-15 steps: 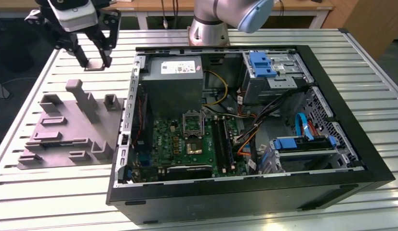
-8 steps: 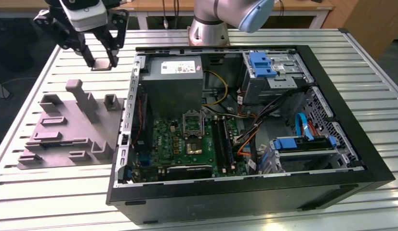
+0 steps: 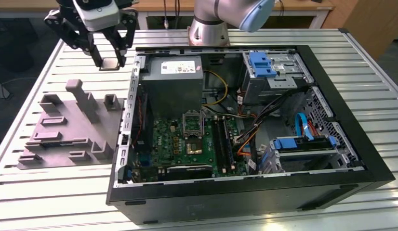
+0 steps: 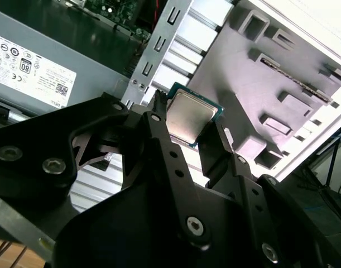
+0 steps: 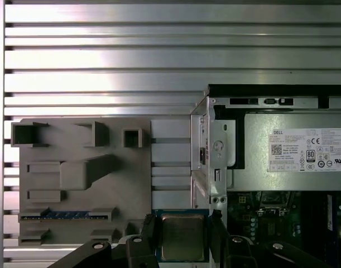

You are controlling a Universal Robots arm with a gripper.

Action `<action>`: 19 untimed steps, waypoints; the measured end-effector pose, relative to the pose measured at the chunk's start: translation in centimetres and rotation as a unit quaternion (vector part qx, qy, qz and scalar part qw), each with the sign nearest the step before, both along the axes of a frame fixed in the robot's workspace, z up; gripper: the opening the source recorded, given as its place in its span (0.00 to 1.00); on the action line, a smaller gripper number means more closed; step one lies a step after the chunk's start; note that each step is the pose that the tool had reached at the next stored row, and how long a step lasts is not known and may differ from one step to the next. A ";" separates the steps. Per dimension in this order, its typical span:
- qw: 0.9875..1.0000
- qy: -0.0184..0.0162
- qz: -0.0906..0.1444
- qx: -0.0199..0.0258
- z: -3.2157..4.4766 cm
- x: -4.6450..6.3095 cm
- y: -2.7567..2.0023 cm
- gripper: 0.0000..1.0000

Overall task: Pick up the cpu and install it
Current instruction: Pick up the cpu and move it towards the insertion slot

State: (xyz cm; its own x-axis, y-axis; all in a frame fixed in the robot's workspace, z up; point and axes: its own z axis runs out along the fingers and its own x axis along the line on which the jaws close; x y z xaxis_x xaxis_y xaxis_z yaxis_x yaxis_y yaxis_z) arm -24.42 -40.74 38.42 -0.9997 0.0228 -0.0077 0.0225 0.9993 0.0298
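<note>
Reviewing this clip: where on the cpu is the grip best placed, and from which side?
The cpu is a thin, flat square: pinch two opposite edges, coming from above its metal top. The gripper holds it that way.

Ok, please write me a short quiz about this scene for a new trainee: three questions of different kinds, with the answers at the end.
1. True or false: the gripper is shut on the cpu.
2. Fill the gap: the grey fixture stands on the exterior view's ____ of the computer case.
3. Choose one. Where is the cpu now?
A) held in the air, outside the computer case
B) lying on the grey fixture
C) seated inside the computer case

Key: 1 true; 2 left; 3 A.
</note>
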 end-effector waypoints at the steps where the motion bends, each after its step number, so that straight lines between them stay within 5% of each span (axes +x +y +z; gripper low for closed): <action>1: 1.000 0.000 0.000 0.000 0.00 0.2 0.00 0.47; 19: 1.000 0.000 0.000 0.000 -0.02 3.2 0.00 0.47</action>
